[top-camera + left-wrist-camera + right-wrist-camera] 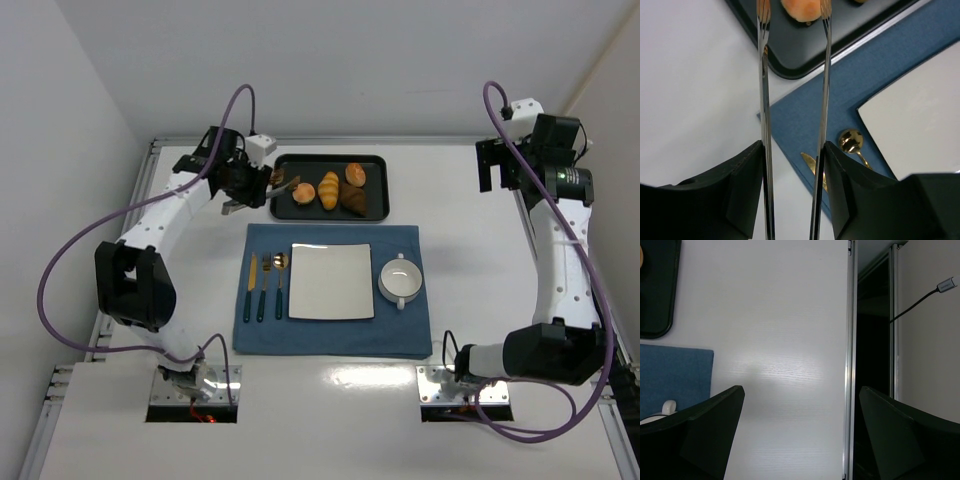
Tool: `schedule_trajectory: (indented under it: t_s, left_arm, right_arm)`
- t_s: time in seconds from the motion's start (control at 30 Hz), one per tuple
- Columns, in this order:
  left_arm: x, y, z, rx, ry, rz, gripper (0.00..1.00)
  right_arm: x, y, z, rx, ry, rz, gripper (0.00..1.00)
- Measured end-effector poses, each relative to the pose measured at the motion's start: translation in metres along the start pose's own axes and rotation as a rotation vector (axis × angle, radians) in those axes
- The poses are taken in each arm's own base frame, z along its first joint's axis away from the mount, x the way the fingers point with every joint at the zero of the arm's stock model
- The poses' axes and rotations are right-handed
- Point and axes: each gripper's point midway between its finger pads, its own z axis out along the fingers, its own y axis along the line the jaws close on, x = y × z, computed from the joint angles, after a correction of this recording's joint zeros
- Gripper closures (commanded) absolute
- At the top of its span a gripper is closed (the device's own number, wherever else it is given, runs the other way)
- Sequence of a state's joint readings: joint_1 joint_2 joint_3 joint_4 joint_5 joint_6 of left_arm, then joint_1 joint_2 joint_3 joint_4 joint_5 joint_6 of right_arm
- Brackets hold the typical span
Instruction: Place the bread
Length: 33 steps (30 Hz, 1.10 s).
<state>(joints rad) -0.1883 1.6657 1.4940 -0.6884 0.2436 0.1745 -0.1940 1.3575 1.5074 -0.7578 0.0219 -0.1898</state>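
Observation:
A small round orange bun (303, 191) lies at the left of the black tray (378, 211). My left gripper (252, 190) is shut on a pair of metal tongs (281, 186) that reach over the tray's left end. In the left wrist view the gripper (794, 147) holds the tongs (763, 100) with their two arms apart. The bun (801, 7) shows at the top edge between the tips; whether they touch it is unclear. My right gripper (497, 165) is open and empty at the far right, and it also shows in its wrist view (800, 390).
The tray also holds a yellow ridged roll (329, 190), a second round bun (355, 174) and a dark croissant (352, 199). A blue placemat (330, 335) carries a white square plate (331, 281), a white bowl (399, 281), and a knife (253, 285), fork (265, 285) and spoon (280, 270).

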Motion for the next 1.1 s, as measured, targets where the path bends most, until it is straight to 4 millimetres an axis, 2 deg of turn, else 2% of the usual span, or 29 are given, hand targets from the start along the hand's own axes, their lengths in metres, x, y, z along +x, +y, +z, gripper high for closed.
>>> schedule_trajectory:
  t_s: [0.1, 0.23, 0.57, 1.1]
  left_arm:
    - [0.000, -0.011, 0.003, 0.017, 0.007, 0.023, 0.51]
    - [0.000, -0.009, 0.003, 0.006, 0.009, 0.023, 0.45]
    - [-0.001, -0.006, 0.007, 0.001, 0.010, 0.017, 0.44]
    - [-0.007, -0.004, 0.045, 0.037, 0.035, 0.007, 0.43]
  right_arm:
    - [0.000, 0.000, -0.001, 0.000, -0.001, -0.006, 0.00]
    - [0.000, -0.001, -0.001, 0.001, -0.001, -0.012, 0.00]
    - [0.000, -0.001, -0.001, 0.003, -0.001, -0.012, 0.00]
    - [0.004, -0.007, -0.001, 0.010, 0.010, -0.001, 0.00]
